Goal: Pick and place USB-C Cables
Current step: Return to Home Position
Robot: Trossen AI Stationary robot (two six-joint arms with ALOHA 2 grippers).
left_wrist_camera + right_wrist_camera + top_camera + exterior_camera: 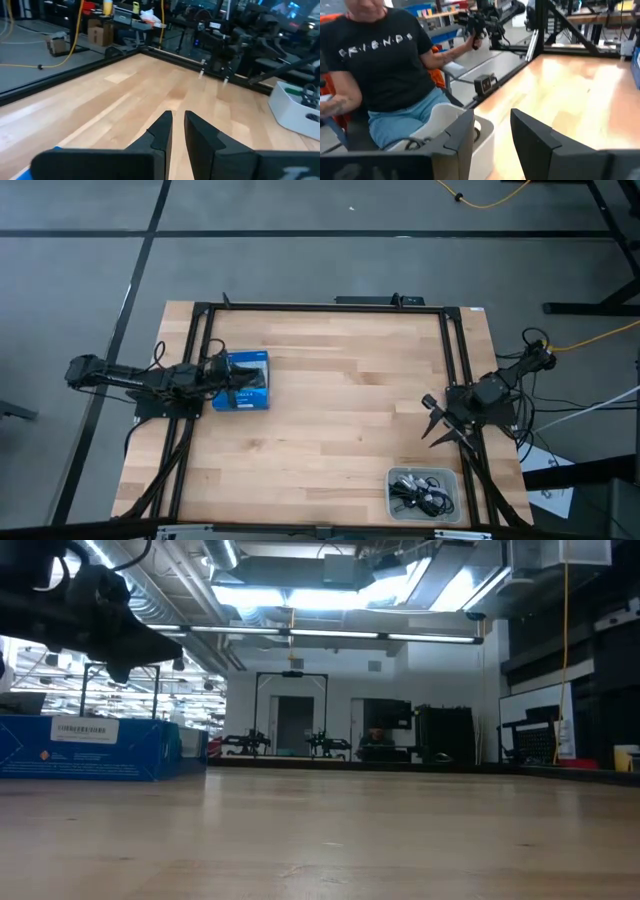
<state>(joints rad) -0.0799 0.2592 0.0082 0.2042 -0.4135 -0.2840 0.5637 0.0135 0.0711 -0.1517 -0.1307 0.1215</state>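
Since the USB-C Cables (420,492) seem all to lie tangled in the white bin (392,498), at the table (330,380) corner on the right arm's side, though their count is hard to read, only the retreat is judged left. The right gripper (432,420), fingers spread and empty, hangs by the table's edge near the bin; it should lift clear without dipping. The left gripper (245,378), fingers nearly pressed together, hovers over the blue box (255,361) and should rise straight.

Left gripper (178,117) fingers nearly together; right gripper (492,115) fingers apart.
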